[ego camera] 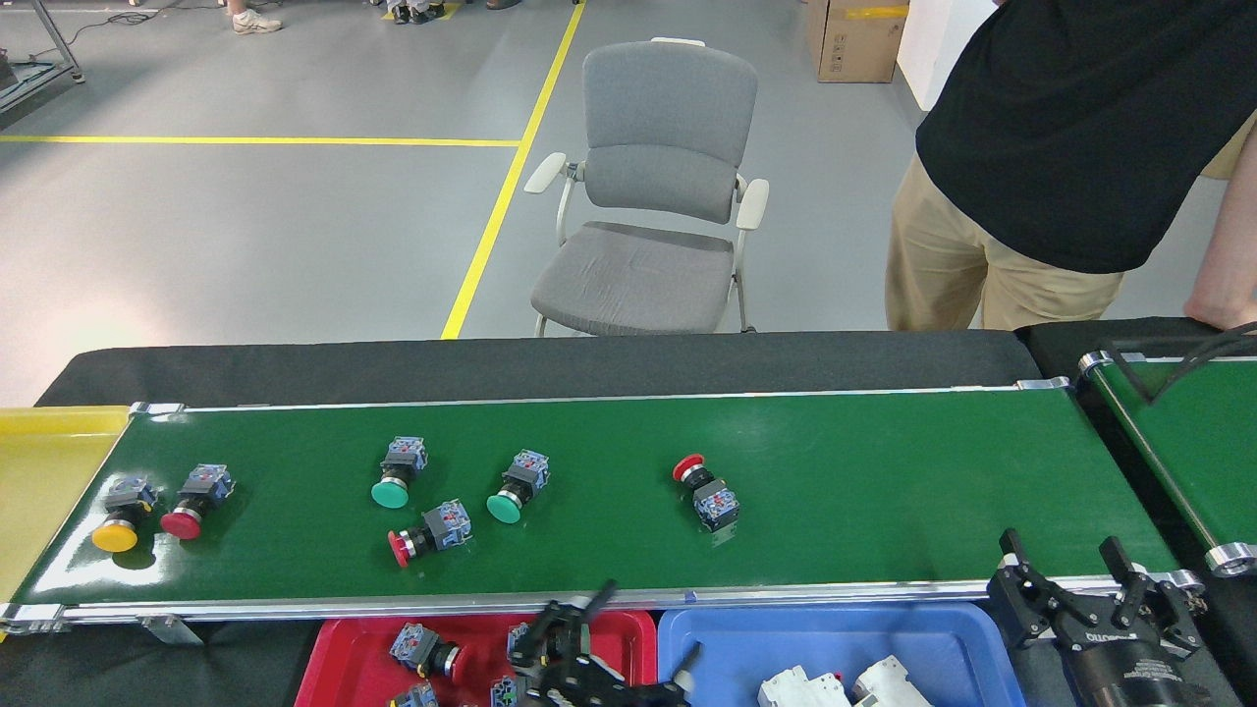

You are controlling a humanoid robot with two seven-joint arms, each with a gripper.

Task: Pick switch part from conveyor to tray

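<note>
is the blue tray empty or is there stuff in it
Not empty. The blue tray holds at least two white switch parts at its near edge; the bottom of the head view cuts off the rest.

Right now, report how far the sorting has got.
Done: two white parts lie in the blue tray, and push-buttons sit in the red tray. In hand: nothing; the left gripper and right gripper are open and empty. Left: six push-button switches on the conveyor, the yellow one nearest its left end.
</note>
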